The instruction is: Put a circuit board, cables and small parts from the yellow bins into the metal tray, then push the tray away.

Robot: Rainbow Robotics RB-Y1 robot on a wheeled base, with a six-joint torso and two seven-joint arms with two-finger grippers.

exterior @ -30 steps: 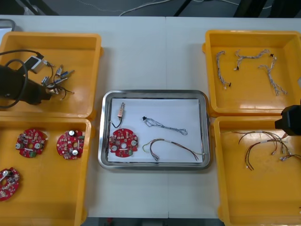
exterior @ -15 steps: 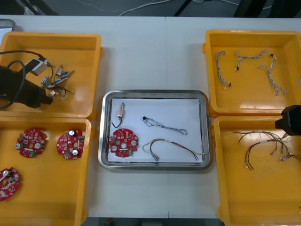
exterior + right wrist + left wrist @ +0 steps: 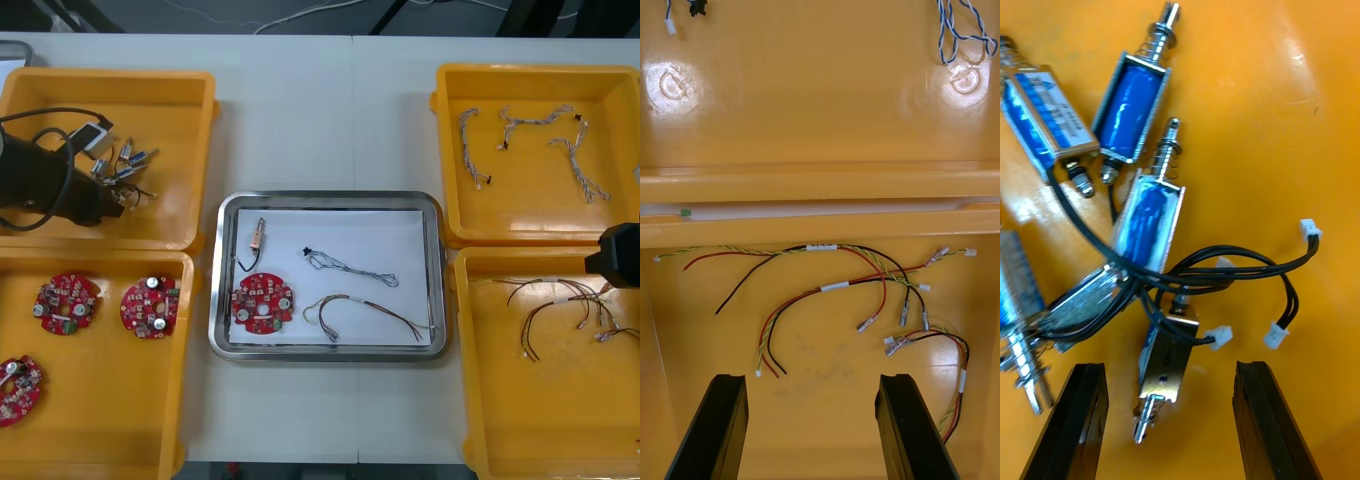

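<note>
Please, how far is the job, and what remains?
Done: the metal tray holds a circuit board, two cables and one small metal part. In hand: the left tool hovers open over small metal parts in a yellow bin; the right tool waits open over another bin. Left: adding another small metal part, then pushing the tray away.

The front camera looked steeply down over the bench point(image 3: 320, 120). The left wrist camera sat close above the small metal parts point(image 3: 1142, 217), the right above red and yellow cables point(image 3: 827, 287); the front view shared both.
</note>
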